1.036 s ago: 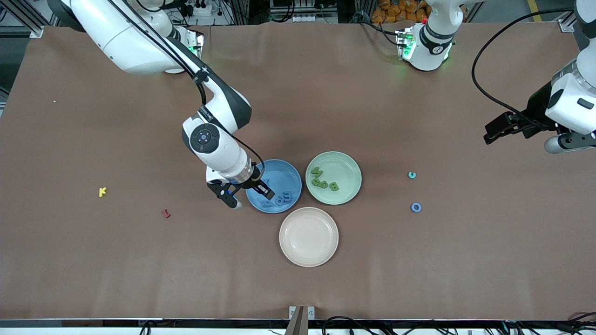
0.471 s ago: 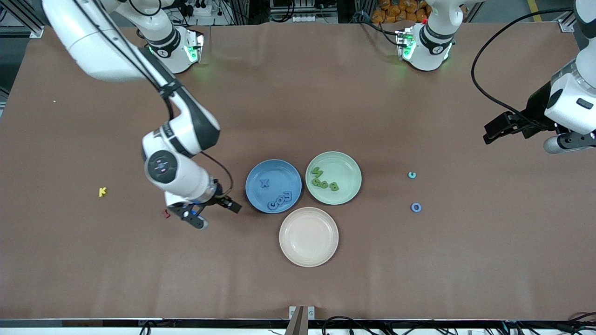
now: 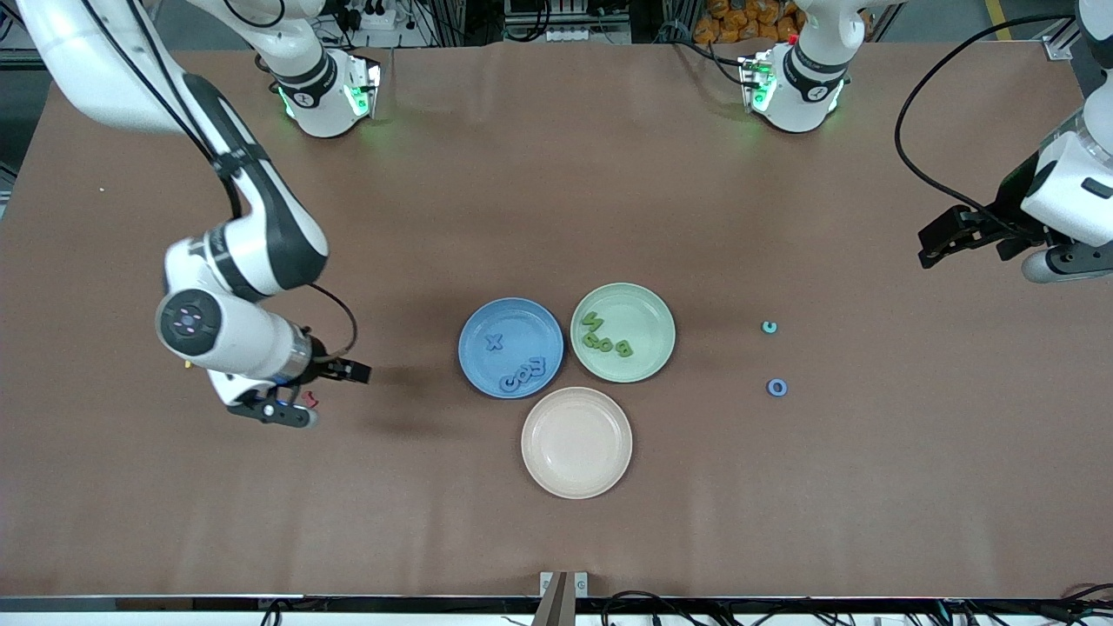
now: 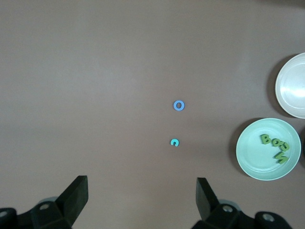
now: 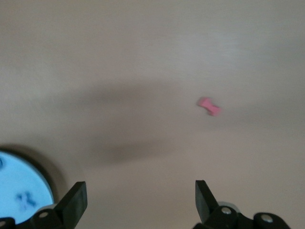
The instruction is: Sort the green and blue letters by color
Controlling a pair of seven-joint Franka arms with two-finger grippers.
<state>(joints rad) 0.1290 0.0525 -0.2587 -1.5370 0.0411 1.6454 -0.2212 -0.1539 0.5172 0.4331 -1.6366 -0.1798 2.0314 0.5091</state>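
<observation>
Right gripper (image 3: 323, 393) spread, empty, over small red letter (image 3: 309, 400). Left gripper (image 3: 978, 241) spread, waiting over its table end. Blue letters (image 3: 522, 372) in blue plate (image 3: 487, 323), green letters (image 3: 604, 337) in green plate (image 3: 648, 309) — blue O (image 3: 776, 387) loose on table.

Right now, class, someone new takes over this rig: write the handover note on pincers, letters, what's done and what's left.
Right pincer: open, empty, over the small red letter.
Left pincer: open, empty, waiting at its end of the table.
Done: periwinkle blue letters in the round blue plate; leaf green letters in the pale green plate.
Left: loose blue ring-shaped O and small teal letter toward the left arm's end.
</observation>
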